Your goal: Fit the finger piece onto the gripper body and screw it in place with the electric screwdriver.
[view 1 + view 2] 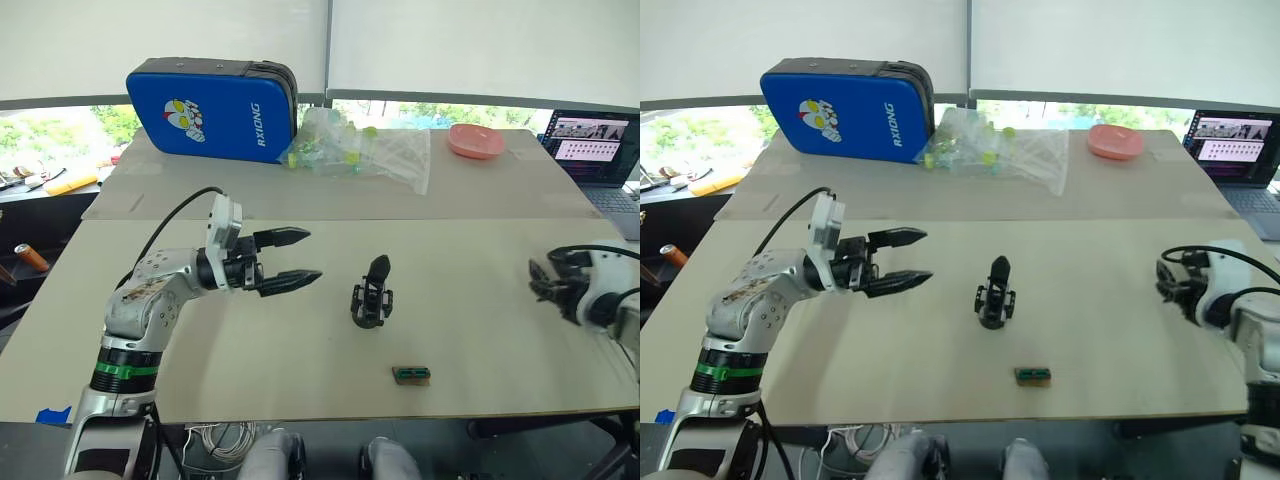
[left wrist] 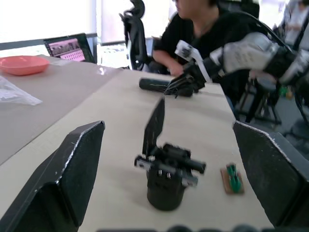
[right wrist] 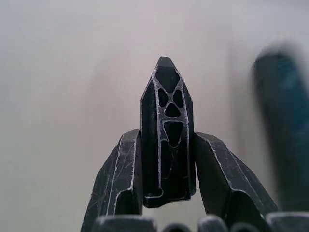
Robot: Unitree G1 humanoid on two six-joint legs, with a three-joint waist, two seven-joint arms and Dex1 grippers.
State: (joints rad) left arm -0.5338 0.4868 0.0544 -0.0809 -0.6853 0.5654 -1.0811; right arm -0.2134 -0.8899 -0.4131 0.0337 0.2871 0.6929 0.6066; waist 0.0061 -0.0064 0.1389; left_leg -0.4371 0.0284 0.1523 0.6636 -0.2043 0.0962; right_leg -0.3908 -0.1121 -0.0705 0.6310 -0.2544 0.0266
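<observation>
The gripper body (image 1: pixel 372 295) stands upright in the middle of the table, one black pointed finger sticking up. My left gripper (image 1: pixel 292 260) hovers a little to its left, open and empty, pointing at it; the left wrist view frames the gripper body (image 2: pixel 166 174) between the two fingers. At the table's right edge my right gripper (image 1: pixel 543 281) is shut on the finger piece (image 3: pixel 166 111), whose pointed tip sticks out past the fingertips. The electric screwdriver (image 2: pixel 153 85) lies flat on the table right beside the right gripper (image 2: pixel 186 86).
A small green-and-brown block (image 1: pixel 411 375) lies near the front edge, right of the gripper body. On the far table are a blue case (image 1: pixel 212 108), a clear bag of small items (image 1: pixel 365 150) and a pink dish (image 1: pixel 475 140). A laptop (image 1: pixel 600 150) sits far right. A person (image 2: pixel 203 29) sits to the right of the table.
</observation>
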